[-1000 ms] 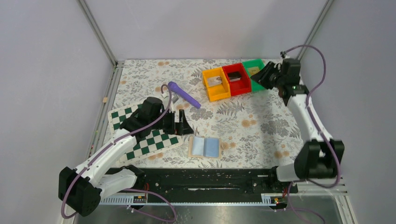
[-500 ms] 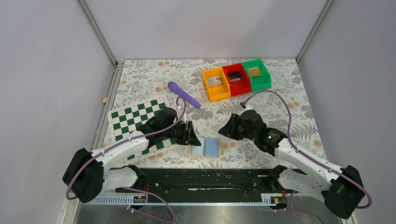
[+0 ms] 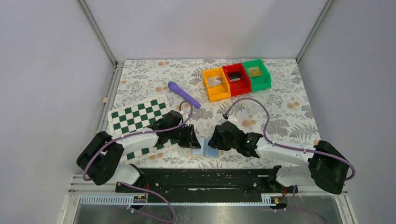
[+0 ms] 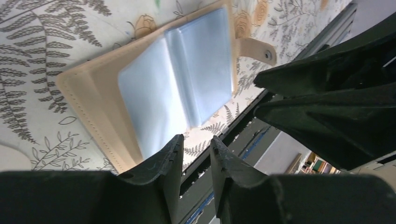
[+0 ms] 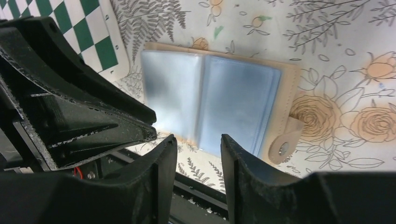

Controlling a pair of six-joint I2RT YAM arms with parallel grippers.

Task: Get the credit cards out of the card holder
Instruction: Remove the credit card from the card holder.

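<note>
Card holder mostly covered in top view, its sleeves' contents blurred, items in bins too small to tell

The white-and-black left arm lies low, reaching from its base at eight o'clock in the overhead view toward three o'clock. Its black two-finger left gripper has its jaws parted by a narrow slit, with nothing between them. The white-and-black right arm stretches from four o'clock toward nine. Its black right gripper shows a wider gap, also empty. The two grippers' tips face each other, near but apart.
</note>
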